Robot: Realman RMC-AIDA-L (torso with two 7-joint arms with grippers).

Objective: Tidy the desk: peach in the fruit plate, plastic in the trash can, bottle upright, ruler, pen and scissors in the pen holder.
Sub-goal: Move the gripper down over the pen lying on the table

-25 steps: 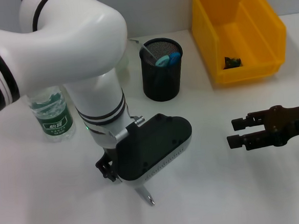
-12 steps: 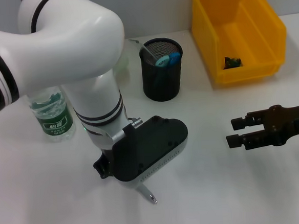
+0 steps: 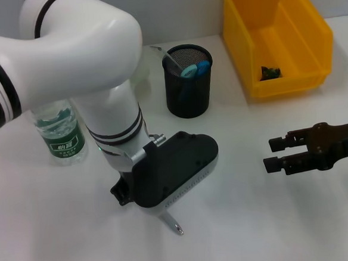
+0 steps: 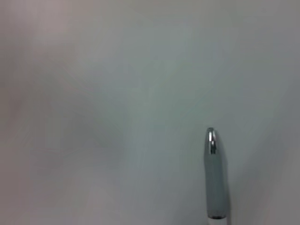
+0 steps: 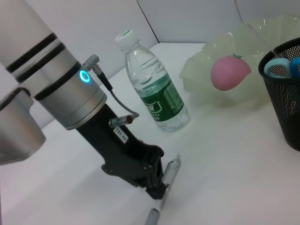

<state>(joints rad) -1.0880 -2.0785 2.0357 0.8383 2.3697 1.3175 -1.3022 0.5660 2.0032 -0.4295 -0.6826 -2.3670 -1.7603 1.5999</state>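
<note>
Left claw (image 5: 157,190) is down at the near-centre of the table (image 3: 258,220), fingers closed on the pen (image 5: 164,190). Pen sticks out below the wrist housing in the head view, silver tip (image 3: 176,228) pointing toward the near edge, and the tip also shows in the left wrist view (image 4: 212,140) over bare white surface. Cannot tell whether the tip touches the table.

Right claw (image 3: 270,155) hovers at the right side, well apart from the pen, fingers parted with nothing between them.

Bottle (image 3: 59,135) stands upright left of the left arm, cap on, green label facing out. Pen holder (image 3: 188,80) is the black mesh cup at far centre, with blue scissor handles (image 3: 195,68) and a pale strip sticking out of the top. Fruit plate (image 5: 225,70) sits left of the holder, mostly hidden behind the arm in the head view; right wrist view shows the pink peach (image 5: 229,72) inside it. Yellow bin (image 3: 275,37) is at far right, with a small dark scrap (image 3: 270,72) on its floor.
</note>
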